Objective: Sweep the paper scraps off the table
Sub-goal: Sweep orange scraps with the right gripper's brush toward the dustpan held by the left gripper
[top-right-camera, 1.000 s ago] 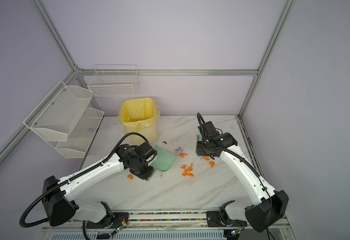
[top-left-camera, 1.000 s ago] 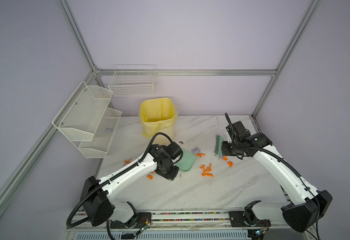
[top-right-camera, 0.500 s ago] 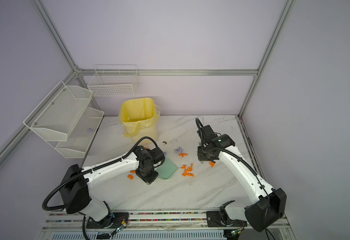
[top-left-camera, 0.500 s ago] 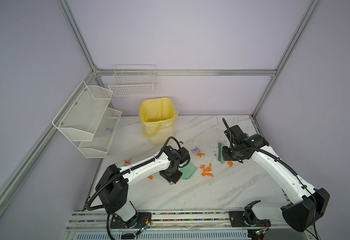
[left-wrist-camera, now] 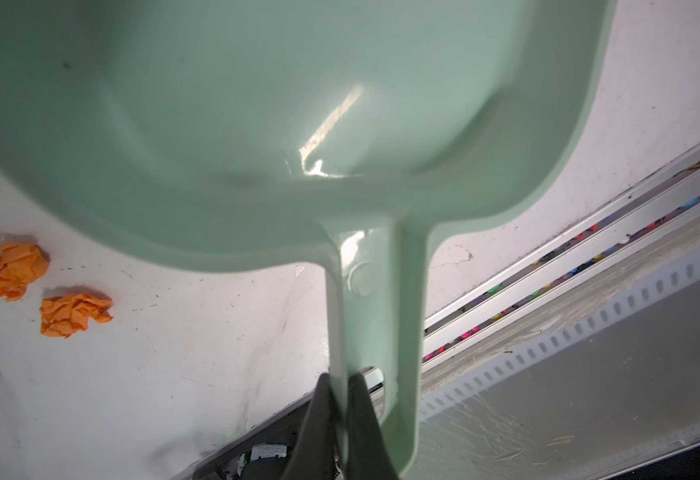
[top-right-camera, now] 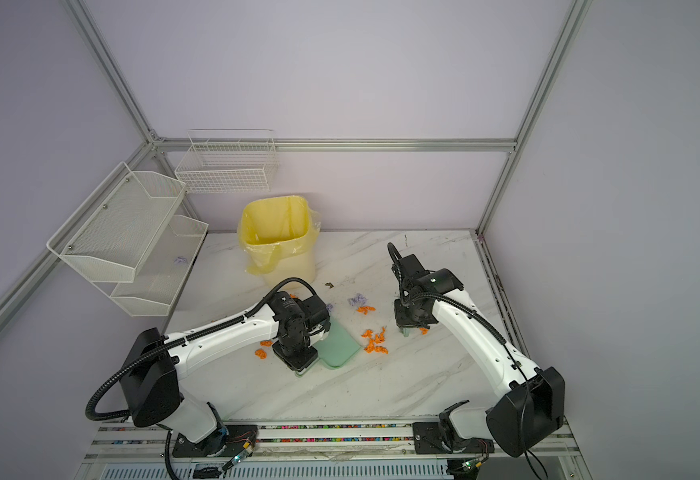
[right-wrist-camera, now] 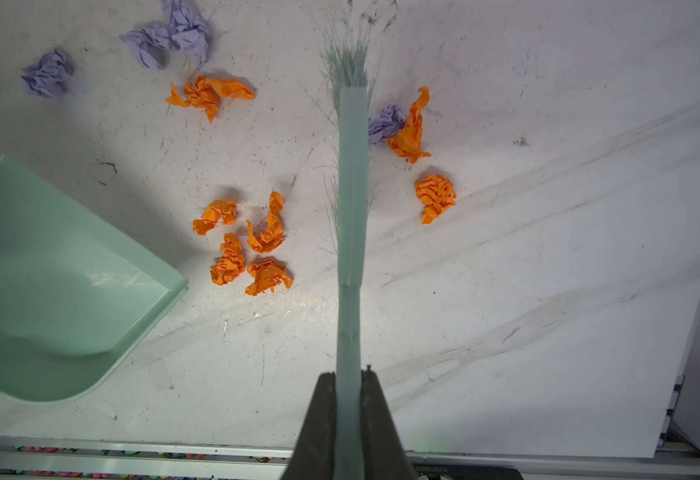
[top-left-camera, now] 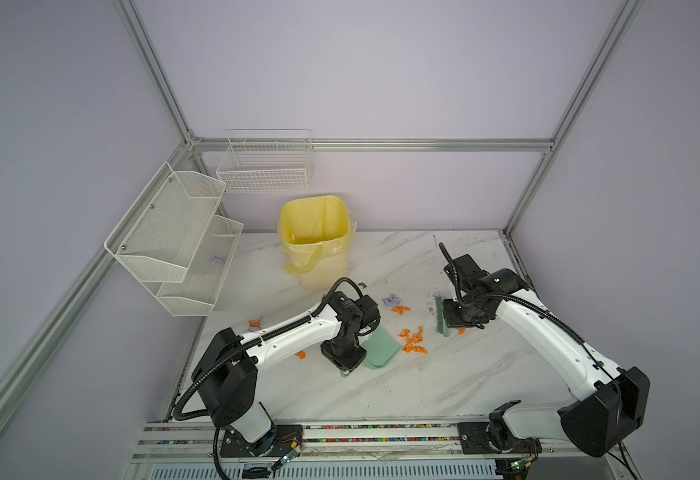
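Observation:
Orange and lilac paper scraps lie on the white marble table (top-left-camera: 423,395). A cluster of orange ones (top-left-camera: 412,343) sits between the green dustpan (top-left-camera: 381,351) and the green brush (top-left-camera: 439,316). My left gripper (left-wrist-camera: 342,386) is shut on the dustpan's handle, and the pan (left-wrist-camera: 256,104) rests low, its open edge facing the cluster (right-wrist-camera: 248,249). My right gripper (right-wrist-camera: 348,382) is shut on the brush's handle (right-wrist-camera: 352,187), bristles still above the table. On the brush's far side from the pan lie two orange scraps (right-wrist-camera: 435,195) and a lilac one (right-wrist-camera: 385,120). Lilac wads (right-wrist-camera: 173,37) lie farther back.
A yellow-lined bin (top-left-camera: 315,237) stands at the back, behind the left arm. White wire shelves (top-left-camera: 173,232) and a wire basket (top-left-camera: 267,166) hang at the back left. Two orange scraps (left-wrist-camera: 13,270) lie left of the pan. A metal rail (top-left-camera: 340,432) runs along the front edge.
The left arm has brought the dustpan toward the front and turned it to face the orange cluster. The right arm has drawn the brush toward the front, closer to the scraps.

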You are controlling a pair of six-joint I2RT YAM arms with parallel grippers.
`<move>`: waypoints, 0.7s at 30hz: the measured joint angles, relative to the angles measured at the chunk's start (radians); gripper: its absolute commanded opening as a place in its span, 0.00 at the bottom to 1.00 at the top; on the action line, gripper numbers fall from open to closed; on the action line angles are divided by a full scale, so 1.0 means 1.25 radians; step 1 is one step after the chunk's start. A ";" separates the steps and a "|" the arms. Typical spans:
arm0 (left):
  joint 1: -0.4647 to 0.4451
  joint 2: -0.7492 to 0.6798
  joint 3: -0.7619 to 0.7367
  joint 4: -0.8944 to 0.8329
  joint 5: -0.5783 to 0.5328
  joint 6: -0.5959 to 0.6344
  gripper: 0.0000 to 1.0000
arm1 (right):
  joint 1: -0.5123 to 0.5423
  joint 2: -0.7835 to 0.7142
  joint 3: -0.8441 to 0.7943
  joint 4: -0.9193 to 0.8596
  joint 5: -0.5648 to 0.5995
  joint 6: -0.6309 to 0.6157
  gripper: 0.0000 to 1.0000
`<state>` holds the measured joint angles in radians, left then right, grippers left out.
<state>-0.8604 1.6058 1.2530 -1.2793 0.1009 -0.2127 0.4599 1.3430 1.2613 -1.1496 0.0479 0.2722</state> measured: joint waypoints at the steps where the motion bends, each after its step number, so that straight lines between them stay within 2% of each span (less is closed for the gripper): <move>1: -0.002 0.005 0.000 0.000 0.000 0.000 0.00 | 0.000 0.000 -0.003 0.000 -0.001 -0.001 0.00; 11: -0.058 0.082 0.005 0.001 -0.004 -0.001 0.00 | 0.000 0.000 -0.025 0.001 -0.011 -0.010 0.00; 21: -0.062 0.097 0.037 0.004 0.007 -0.001 0.00 | 0.019 0.010 -0.047 0.020 -0.045 -0.016 0.00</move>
<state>-0.9375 1.7267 1.2987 -1.2743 0.1093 -0.2138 0.4835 1.3560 1.2026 -1.1248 -0.0090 0.2523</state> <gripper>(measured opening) 0.049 0.102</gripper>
